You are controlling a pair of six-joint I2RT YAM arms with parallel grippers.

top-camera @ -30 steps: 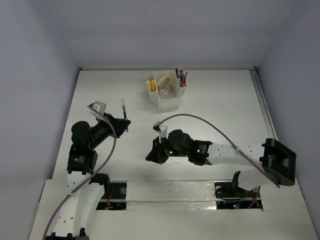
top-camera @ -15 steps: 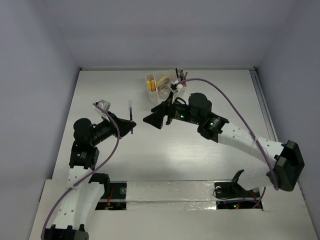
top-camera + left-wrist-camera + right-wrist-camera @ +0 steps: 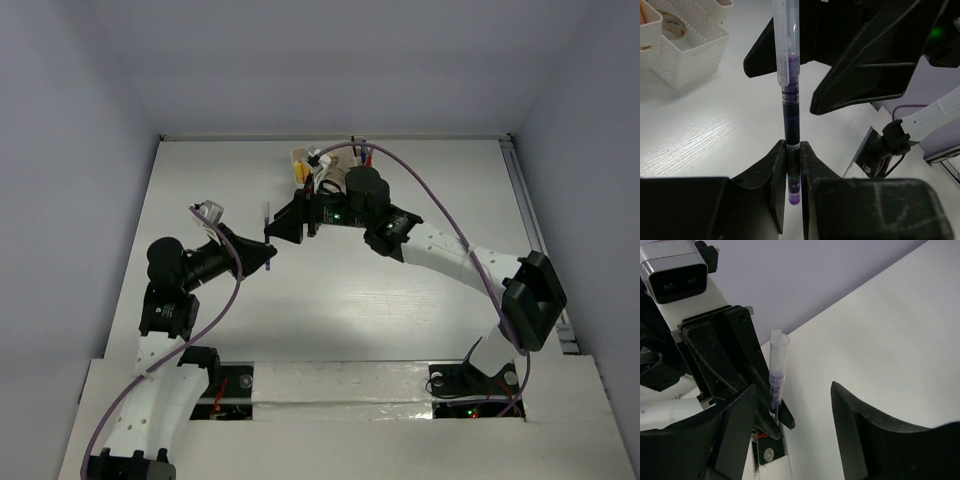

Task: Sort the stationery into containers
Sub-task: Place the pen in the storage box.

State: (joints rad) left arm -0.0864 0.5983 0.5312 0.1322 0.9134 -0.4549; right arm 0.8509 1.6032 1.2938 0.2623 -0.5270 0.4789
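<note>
White table (image 3: 400, 300) under close pale walls: met mid-air for a pen handoff.
Swung the right pincer (image 3: 795, 390) up from the near middle in the last second and spread it either side of the purple pen (image 3: 790, 100), not yet touching. Kept the left pincer (image 3: 793, 150) clamped on its lower end, upright, left of the organizer (image 3: 685, 50). Judged a handoff before sorting. Found open table nearward and on both sides of the organizer.
</note>
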